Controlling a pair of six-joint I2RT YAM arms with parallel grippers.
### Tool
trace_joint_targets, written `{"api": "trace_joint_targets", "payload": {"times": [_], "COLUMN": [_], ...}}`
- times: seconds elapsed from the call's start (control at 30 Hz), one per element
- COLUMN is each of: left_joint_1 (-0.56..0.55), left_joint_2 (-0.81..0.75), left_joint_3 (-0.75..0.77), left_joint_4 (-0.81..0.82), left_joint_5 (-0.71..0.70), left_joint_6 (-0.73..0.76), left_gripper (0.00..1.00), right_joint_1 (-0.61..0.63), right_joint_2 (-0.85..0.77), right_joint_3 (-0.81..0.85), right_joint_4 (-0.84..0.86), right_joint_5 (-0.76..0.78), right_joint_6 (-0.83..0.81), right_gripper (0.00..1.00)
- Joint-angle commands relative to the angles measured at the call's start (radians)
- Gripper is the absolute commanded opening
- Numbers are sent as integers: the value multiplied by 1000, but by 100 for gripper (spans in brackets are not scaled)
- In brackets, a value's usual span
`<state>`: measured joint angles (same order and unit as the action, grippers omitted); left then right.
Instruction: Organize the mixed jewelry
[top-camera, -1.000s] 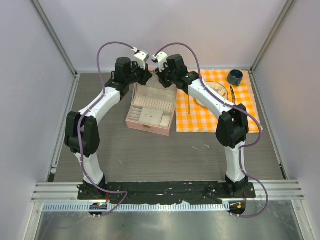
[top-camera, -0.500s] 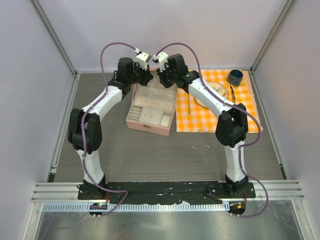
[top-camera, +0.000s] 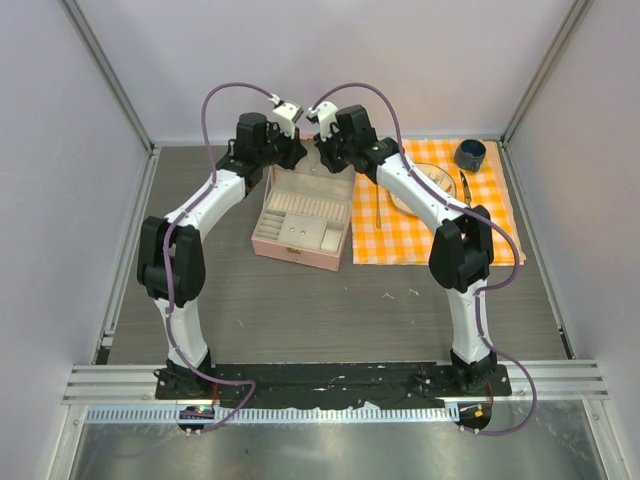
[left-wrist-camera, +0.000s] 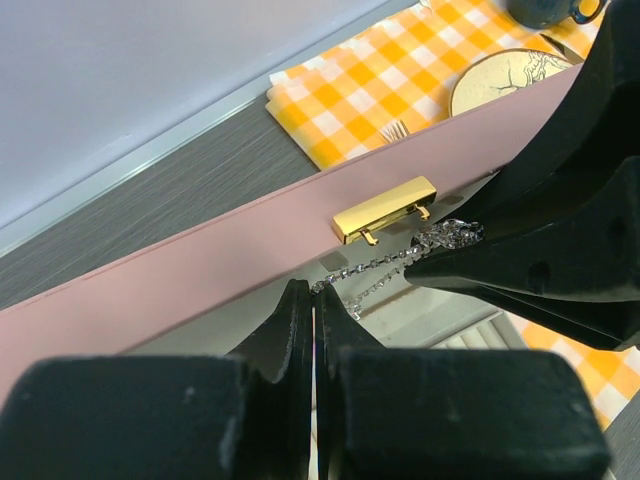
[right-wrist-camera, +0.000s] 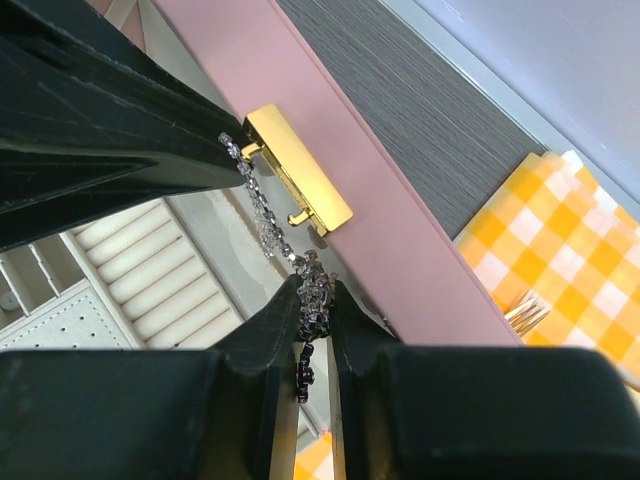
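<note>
On the table (top-camera: 300, 300): orange checked cloth (top-camera: 400, 235) at right, open pink case (top-camera: 300, 225) just left of it. Both arms meet over the case's far edge. The left fingers (left-wrist-camera: 305, 305) are pinched tight on one end of the chain (left-wrist-camera: 385, 265). The right fingers (right-wrist-camera: 292, 305) stand narrow, gripping its bunched other end. The chain hangs between them, beside the gold clasp (left-wrist-camera: 385, 208).

We see the chain (left-wrist-camera: 395, 262) clearly only in the wrist views; from above it shows just faintly, and the pale specks (top-camera: 412, 292) on the tabletop (top-camera: 300, 320) are too small to identify.
</note>
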<state>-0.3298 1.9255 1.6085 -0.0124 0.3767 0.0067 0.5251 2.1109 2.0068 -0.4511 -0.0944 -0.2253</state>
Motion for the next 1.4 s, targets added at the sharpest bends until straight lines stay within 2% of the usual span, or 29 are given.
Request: {"api": "trace_joint_targets", "payload": {"times": [0.0, 0.27, 0.57, 1.0, 1.37], "left_joint_1": [-5, -11, -17, -21, -25], "left_joint_2": [3, -3, 6, 9, 21], "left_joint_3": [47, 50, 67, 73, 90], "left_joint_4": [14, 14, 14, -6, -8], "left_joint_5": [-4, -9, -12, -13, -24], "left_joint_6": [-2, -1, -1, -2, -2], "left_gripper": [0, 0, 0, 0, 0], "right_joint_1": [-23, -25, -27, -25, -25], "right_joint_2": [4, 3, -9, -20, -23], "right_joint_3": [67, 76, 76, 90, 102], "right_joint_4": [22, 3, -1, 3, 3], "right_joint_5": [38, 45, 73, 91, 93], "right_joint_6": [1, 4, 27, 66, 87], "right_gripper": [1, 1, 8, 11, 24]}}
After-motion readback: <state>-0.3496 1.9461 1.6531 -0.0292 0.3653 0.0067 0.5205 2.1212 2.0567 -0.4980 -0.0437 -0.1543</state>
